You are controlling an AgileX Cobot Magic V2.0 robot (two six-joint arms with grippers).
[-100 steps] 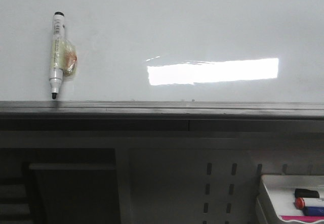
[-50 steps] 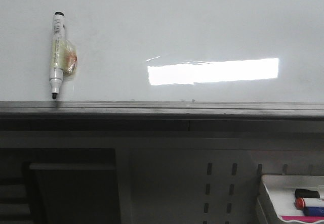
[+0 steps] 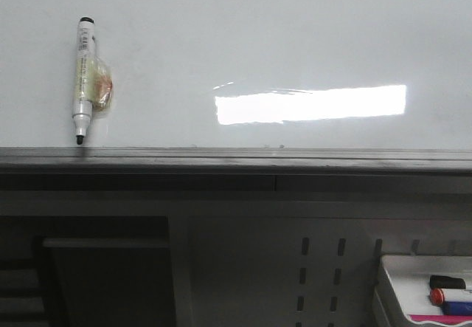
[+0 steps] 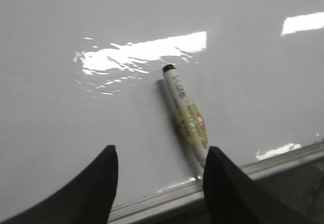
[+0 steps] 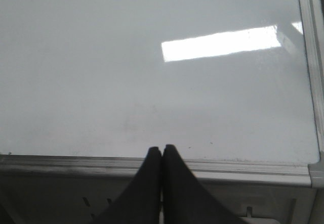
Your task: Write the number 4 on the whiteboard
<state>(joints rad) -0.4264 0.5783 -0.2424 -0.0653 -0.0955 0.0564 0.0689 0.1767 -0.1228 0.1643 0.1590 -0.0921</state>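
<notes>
Nearest the cameras, the left gripper (image 4: 159, 176) is being held with its black fingers (image 4: 96, 183) spread apart above the grey metal edge rail (image 4: 212, 188), apparently lined up so that the marker can be taken between them; nothing is being gripped. The right gripper (image 5: 162, 155) is being kept with its fingers pressed together and empty, seemingly parked out of the way over its end of the rail.

Low in the front view, a small white tray (image 3: 402, 286) is carrying spare markers in black, red and blue.

Beyond the rail, the large glossy white whiteboard (image 3: 295, 39) is standing upright like a wall. A white marker with a black tip and a yellowish taped wrap (image 3: 83, 80) is fixed to it, tip touching the rail, probably placed there within the left arm's reach. Small print is being shown on its barrel, but it is too blurred to be read.

The number 4 is not being shown anywhere on the board; writing is judged not yet begun.
</notes>
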